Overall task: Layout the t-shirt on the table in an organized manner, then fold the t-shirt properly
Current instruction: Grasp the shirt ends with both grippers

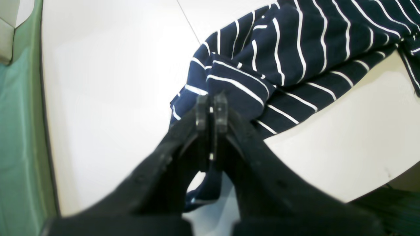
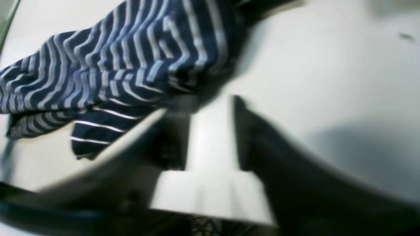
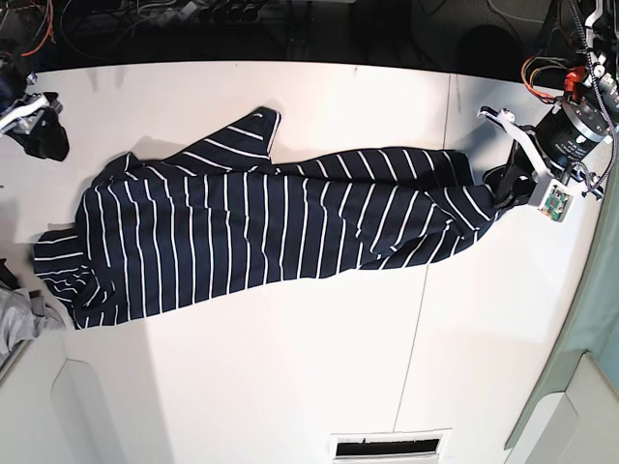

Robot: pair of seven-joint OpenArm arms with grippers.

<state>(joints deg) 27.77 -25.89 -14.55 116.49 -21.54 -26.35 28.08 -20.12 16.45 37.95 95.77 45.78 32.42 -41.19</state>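
White table carries the t-shirt, stretched across its middle toward both side edges. Left gripper clamped on a bunched end; right gripper apart, empty. Soft, light, floppy fabric; likely best pinched at hem corners.

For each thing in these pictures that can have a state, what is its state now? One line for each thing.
t-shirt: stretched out long on the table, wrinkled, not folded, one end pinched by the left tool.
left tool: shut on the t-shirt.
right tool: open, holding nothing, just beside the t-shirt.
table: carries the t-shirt.
grey cloth: crumpled at the table edge, touching the t-shirt's corner.
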